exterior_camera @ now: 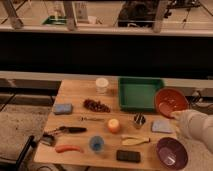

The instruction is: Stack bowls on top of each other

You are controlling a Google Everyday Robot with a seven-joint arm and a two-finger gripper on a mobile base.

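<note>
The orange-red bowl [171,101] is tilted, off the table, just past the right edge of the green tray [139,93]. My gripper [175,114] is at the bowl's lower right rim, at the end of the white arm [198,126] that comes in from the right, and it holds the bowl. The dark purple bowl [172,152] sits upright and empty on the table's front right corner, below the arm.
On the wooden table [75,92] are a white cup [102,85], blue sponge [63,108], grapes [96,105], an orange [114,125], small blue cup [97,144], black phone [128,156], banana [135,141], metal cup [139,119] and grey-blue cloth [161,125].
</note>
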